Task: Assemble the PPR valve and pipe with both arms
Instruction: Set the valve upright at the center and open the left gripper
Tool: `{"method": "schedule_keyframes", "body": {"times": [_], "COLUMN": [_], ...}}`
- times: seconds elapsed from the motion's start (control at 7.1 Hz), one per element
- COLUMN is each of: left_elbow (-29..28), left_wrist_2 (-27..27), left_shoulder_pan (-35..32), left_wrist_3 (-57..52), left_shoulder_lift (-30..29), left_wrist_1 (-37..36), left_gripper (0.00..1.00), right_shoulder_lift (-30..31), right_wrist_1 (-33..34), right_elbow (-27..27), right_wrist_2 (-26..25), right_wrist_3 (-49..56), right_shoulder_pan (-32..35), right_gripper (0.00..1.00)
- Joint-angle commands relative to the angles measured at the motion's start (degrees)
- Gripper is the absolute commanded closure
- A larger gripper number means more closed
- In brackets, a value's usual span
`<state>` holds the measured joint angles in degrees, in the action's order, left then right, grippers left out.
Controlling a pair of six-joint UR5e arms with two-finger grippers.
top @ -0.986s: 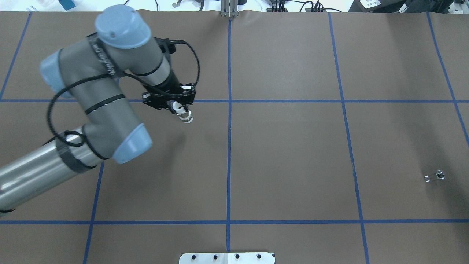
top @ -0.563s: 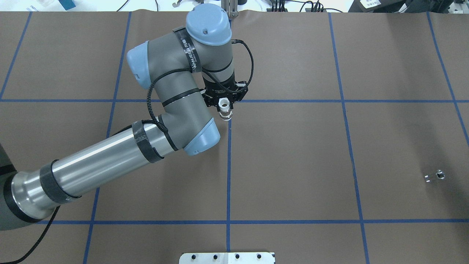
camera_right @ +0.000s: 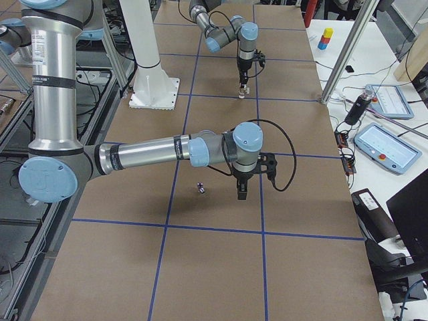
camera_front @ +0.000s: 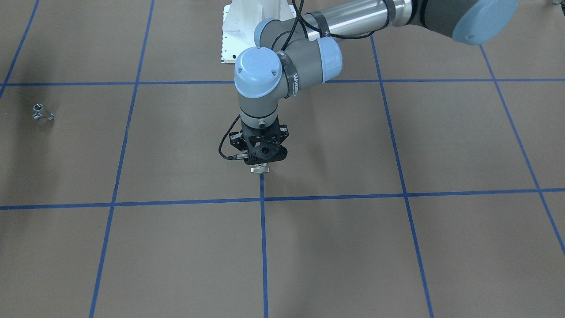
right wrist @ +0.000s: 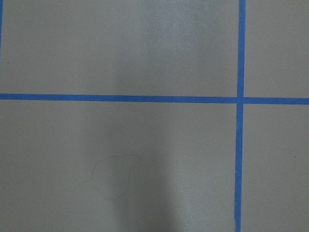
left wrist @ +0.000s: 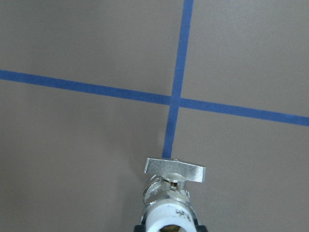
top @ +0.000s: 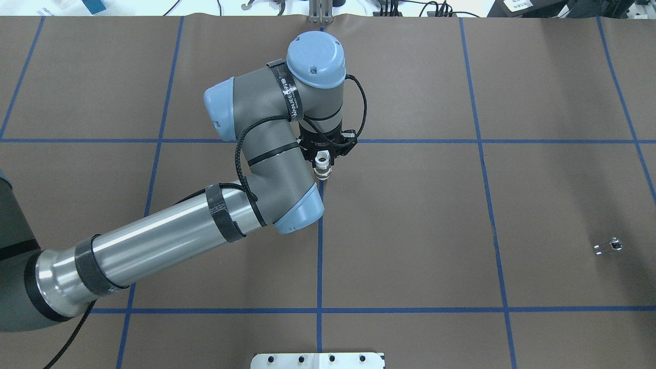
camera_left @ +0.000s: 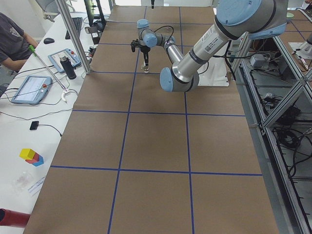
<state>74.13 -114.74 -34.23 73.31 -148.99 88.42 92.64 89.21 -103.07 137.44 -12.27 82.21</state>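
Note:
My left gripper (top: 324,154) is shut on the PPR valve (top: 322,166), gripping its white end, with the metal middle pointing down and flat tab handle (left wrist: 174,171) sticking out to the side. It hangs just above the table at the crossing of the blue centre lines, as the front view (camera_front: 260,167) also shows. The pipe (top: 608,246), a small chrome fitting, lies alone on the table at the right, and shows at the left of the front view (camera_front: 41,112). My right gripper (camera_right: 242,190) shows in the exterior right view, beside the pipe (camera_right: 200,188), and at the very top edge of the left view. I cannot tell whether it is open or shut.
Brown table cover with a blue tape grid (top: 320,230). The white bolted pedestal (top: 318,360) stands at the near edge. A desk with tablets (camera_right: 381,144) and a seated person (camera_left: 12,41) lies beyond the far edge.
My left arm has swung right with the valve, from the left half of the table to the centre line. The pipe has not moved.

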Motion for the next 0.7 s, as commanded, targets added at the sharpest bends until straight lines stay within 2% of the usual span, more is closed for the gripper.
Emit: {"method": "schedule_keyframes", "body": {"times": [0.0,0.28,0.42,0.56], "left_elbow": [-0.04,-0.04,-0.04,-0.04], "left_wrist_2": [0.05,0.05,0.05,-0.04], "left_shoulder_pan": [0.13,0.13,0.13,0.13], "left_wrist_3": [0.16,0.25,0.25,0.25], "left_shoulder_lift": [0.02,0.02,0.11,0.28], "left_wrist_1": [-0.01,-0.09,-0.01,-0.01], "left_gripper": [1.0,0.76,0.67,0.63], "right_shoulder_lift": [0.0,0.0,0.0,0.0], "right_wrist_1": [0.0,0.0,0.0,0.0], "right_elbow": [-0.03,-0.03,-0.03,-0.03], "right_wrist_2": [-0.07,-0.16,-0.16,-0.16], "right_wrist_3": [-0.03,-0.03,-0.03,-0.03], "right_shoulder_pan": [-0.21,-0.38,-0.38,-0.47], "right_gripper": [0.0,0.0,0.0,0.0]}}
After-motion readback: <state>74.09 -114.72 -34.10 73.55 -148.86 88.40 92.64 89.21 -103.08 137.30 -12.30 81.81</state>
